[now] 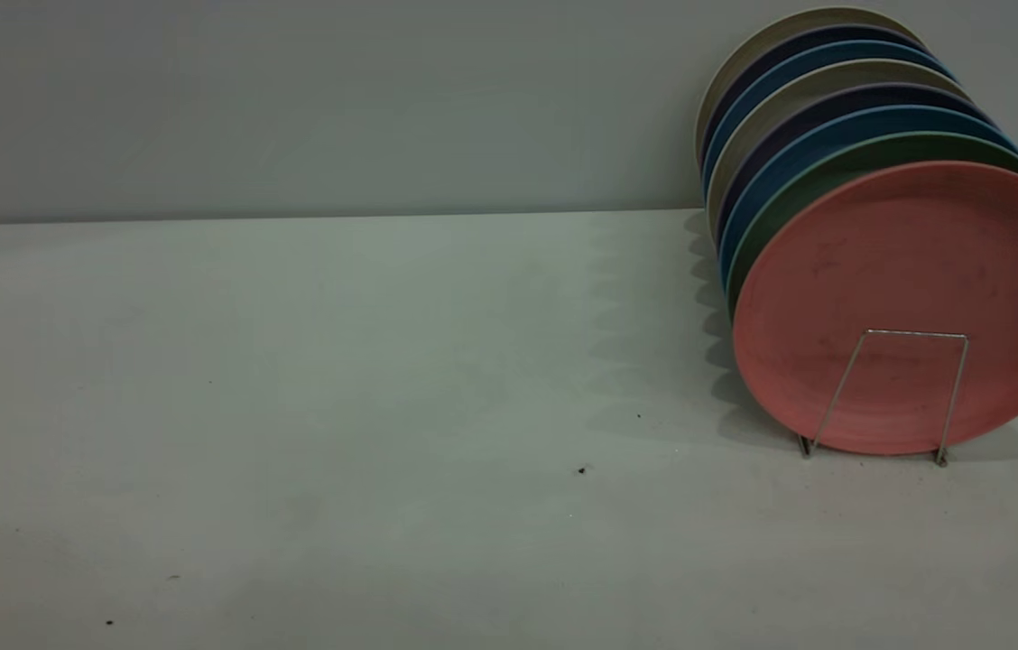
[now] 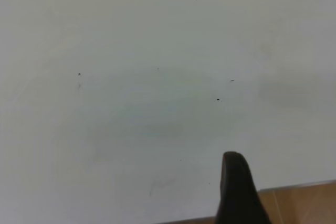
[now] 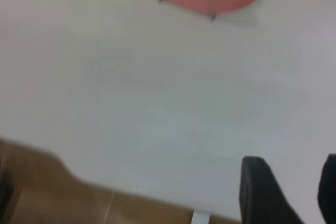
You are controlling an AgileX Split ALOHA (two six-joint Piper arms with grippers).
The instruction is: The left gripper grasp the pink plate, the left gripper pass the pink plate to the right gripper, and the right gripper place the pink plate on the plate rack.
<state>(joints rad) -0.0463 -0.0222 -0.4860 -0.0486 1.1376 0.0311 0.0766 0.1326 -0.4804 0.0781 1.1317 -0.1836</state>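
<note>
Nearest the exterior camera the pale worktop lay bare but for a few dark specks, one close to the middle of the picture. Neither arm appeared in that view. Toward four o'clock from the centre stood the rack, its front wire loop rising upright from two feet on the worktop. The pink plate stood on edge just behind that loop, touching it, tilted back slightly and facing the camera, its lower rim down at the worktop between the loop's feet. Behind it, toward two o'clock, a row of other plates stood on edge in the same rack: a green plate right against the pink one, then blue, dark and beige ones receding toward the grey wall. In the left wrist view one black finger of the left gripper hung over bare worktop near its edge; with only that finger in view, I could not tell how the gripper was set. In the right wrist view the right gripper showed two dark fingers standing apart with nothing between them, over the worktop's near edge, well apart from the pink plate and its wire loop, which sat far off.
</note>
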